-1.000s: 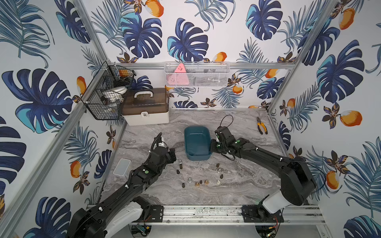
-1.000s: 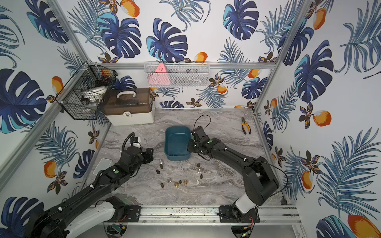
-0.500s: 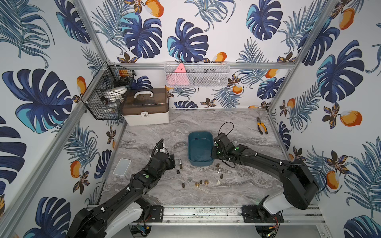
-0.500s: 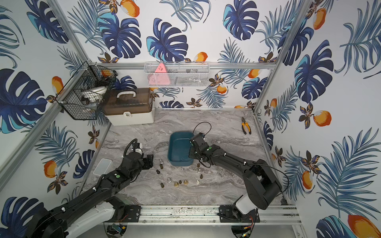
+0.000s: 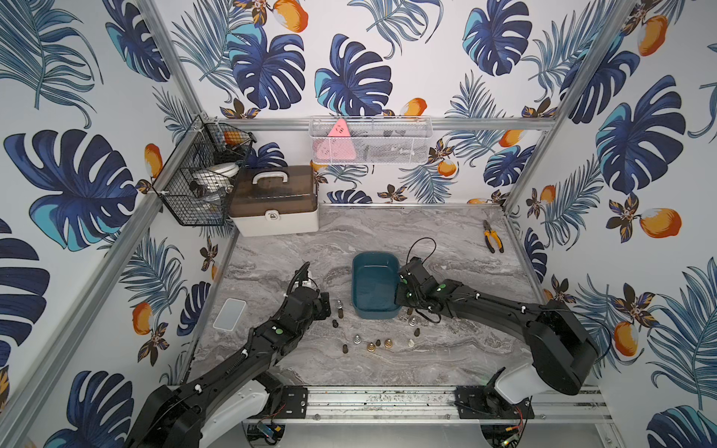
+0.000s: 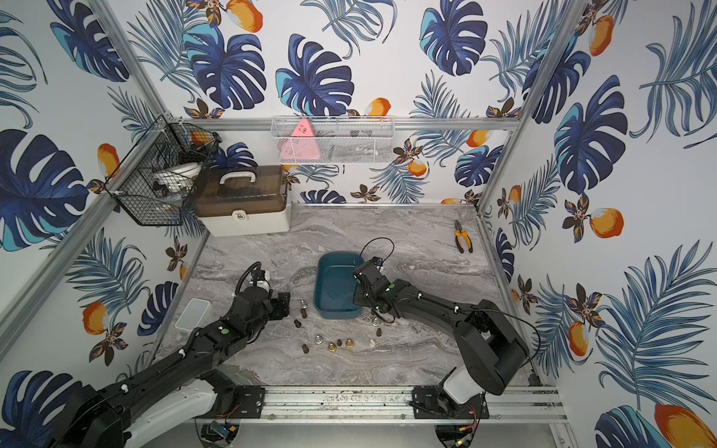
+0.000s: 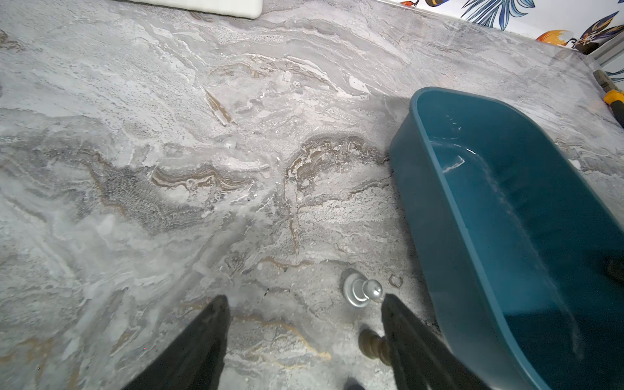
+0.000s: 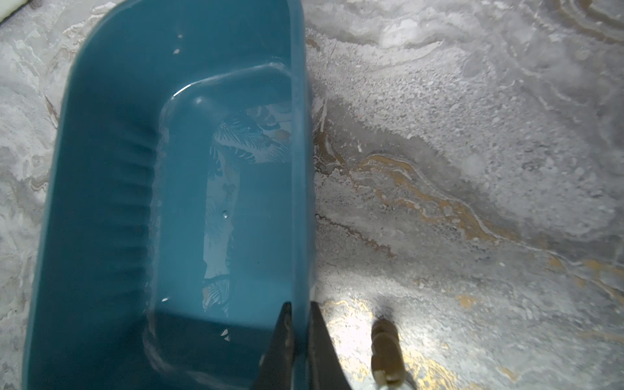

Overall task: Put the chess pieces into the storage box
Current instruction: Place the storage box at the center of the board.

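**A:** Start at the left. What is the left gripper (image 7: 304,300) doing?

**B:** In both top views it sits left of centre, low over the table (image 5: 446,360). Its jaws are spread wide and there is nothing between them. In the left wrist view a silver piece (image 7: 361,292) stands just beyond the right-hand fingertip. A dark brown piece (image 7: 371,346) sits against that finger's inner edge; I cannot tell whether they touch.

**A:** And the storage box?

**B:** The storage box (image 5: 374,287) stands upright at mid-frame, just right of those two pieces. Its floor looks bare in both top views and in the right wrist view, so I see no piece inside.

**A:** The right gripper?

**B:** The right gripper (image 8: 300,309) is pinched on the box's right-hand wall near the lower corner, with one finger inside and one outside. A brownish piece (image 8: 386,351) stands on the table just beside the outer finger.

**A:** So how far along is it?

**B:** Barely begun, by my reading. About a dozen chess pieces (image 5: 371,347) are all out on the table. Three are by the left gripper, a loose row runs below the box at lower centre, and a few sit off its lower right corner. Every one has yet to go in. The right arm seems to be steadying the box, and the silver piece looks like the nearest pick for the left.
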`<action>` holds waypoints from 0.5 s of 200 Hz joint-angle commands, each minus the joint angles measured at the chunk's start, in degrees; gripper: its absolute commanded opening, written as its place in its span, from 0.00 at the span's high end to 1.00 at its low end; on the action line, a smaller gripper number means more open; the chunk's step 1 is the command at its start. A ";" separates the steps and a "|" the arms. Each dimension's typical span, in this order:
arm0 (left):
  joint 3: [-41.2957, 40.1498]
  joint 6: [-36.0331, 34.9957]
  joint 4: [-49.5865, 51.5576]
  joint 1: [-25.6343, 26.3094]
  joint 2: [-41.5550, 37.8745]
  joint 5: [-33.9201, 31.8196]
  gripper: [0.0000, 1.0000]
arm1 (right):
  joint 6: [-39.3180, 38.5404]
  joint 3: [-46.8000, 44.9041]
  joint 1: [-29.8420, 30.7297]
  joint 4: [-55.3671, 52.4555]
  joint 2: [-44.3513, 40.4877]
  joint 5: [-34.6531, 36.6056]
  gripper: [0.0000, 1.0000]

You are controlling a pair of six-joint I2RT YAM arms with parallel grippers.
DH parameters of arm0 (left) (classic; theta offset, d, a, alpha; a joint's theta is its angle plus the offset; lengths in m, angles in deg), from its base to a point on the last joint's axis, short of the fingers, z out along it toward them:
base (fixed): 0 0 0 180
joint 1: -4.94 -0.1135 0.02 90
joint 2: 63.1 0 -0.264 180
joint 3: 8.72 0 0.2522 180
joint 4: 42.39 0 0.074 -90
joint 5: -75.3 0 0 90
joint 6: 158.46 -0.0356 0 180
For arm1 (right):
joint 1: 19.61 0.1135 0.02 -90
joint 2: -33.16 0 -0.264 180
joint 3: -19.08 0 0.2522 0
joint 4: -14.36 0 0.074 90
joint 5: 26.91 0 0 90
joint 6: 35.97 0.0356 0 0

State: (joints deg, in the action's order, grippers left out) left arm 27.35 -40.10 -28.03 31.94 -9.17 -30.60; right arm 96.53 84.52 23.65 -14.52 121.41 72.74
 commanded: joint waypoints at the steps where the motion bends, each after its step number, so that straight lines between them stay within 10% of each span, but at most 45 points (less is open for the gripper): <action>1: 0.46 -0.15 -1.39 -0.02 -0.10 0.35 0.25 | 0.85 -0.04 0.50 -0.53 0.04 1.74 0.87; 100: 6.13 1.92 6.61 -0.02 -1.94 1.04 0.24 | 0.09 0.32 1.21 -2.24 -4.08 3.43 0.62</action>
State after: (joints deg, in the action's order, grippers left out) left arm 30.91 -39.64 -24.49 31.94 -11.36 -30.12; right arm 96.90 83.99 24.72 -14.97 119.00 74.58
